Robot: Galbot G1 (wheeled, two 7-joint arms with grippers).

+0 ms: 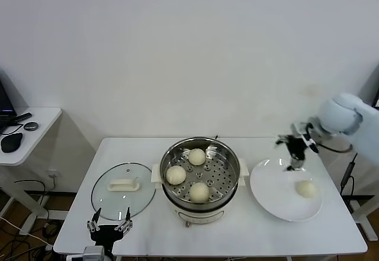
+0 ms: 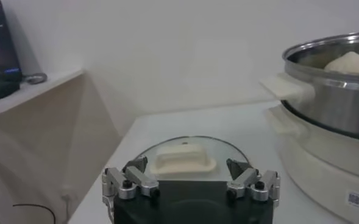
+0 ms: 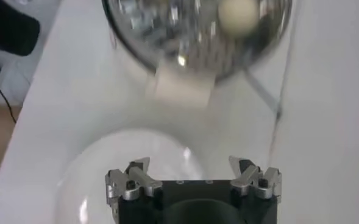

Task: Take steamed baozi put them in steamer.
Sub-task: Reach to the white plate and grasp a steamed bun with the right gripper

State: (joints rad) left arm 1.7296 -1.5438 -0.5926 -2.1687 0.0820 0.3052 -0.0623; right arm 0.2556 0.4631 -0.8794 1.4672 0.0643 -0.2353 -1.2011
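The steel steamer [image 1: 228,165] stands mid-table with three baozi on its perforated tray: one at the back [image 1: 196,156], one at the left [image 1: 176,174], one at the front [image 1: 199,192]. A fourth baozi [image 1: 306,189] lies on the white plate [image 1: 272,193] to the right. My right gripper [image 1: 294,163] is open and empty above the plate's far edge, behind the fourth baozi. Its wrist view shows the plate [image 3: 106,176] below and the steamer [image 3: 167,36] with one baozi [image 3: 238,16]. My left gripper [image 1: 109,224] is open and parked at the table's front left edge.
A round glass lid [image 1: 106,199] with a white handle [image 1: 123,184] lies left of the steamer, just beyond my left gripper [image 2: 191,176]. A side table [image 1: 35,125] with dark devices stands at the far left. A white wall is behind.
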